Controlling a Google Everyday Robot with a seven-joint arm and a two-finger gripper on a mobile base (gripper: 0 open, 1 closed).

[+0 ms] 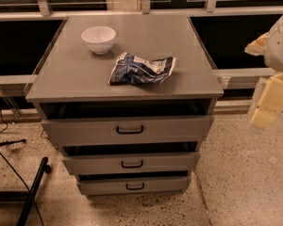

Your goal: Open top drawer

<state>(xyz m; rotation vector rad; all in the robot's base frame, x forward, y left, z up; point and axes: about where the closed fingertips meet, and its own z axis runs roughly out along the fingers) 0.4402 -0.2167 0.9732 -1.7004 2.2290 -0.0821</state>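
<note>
Gripper (263,117): open; hangs right of cabinet (75,79), well apart from top drawer (80,132), handle (130,129) unreached, likely pre-approach.

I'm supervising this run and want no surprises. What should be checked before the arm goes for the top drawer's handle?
1. Handle of the top drawer in view, nothing in front of it: ok.
2. Gripper lined up with the handle: not ok; it hangs to the right of the cabinet, apart from it.
3. Bowl and crumpled bag fully on the cabinet top, not over its front edge: ok.
4. Black pole away from the drawer fronts: ok, it lies to their left.
5. How far the top drawer is already out: cannot tell.
</note>
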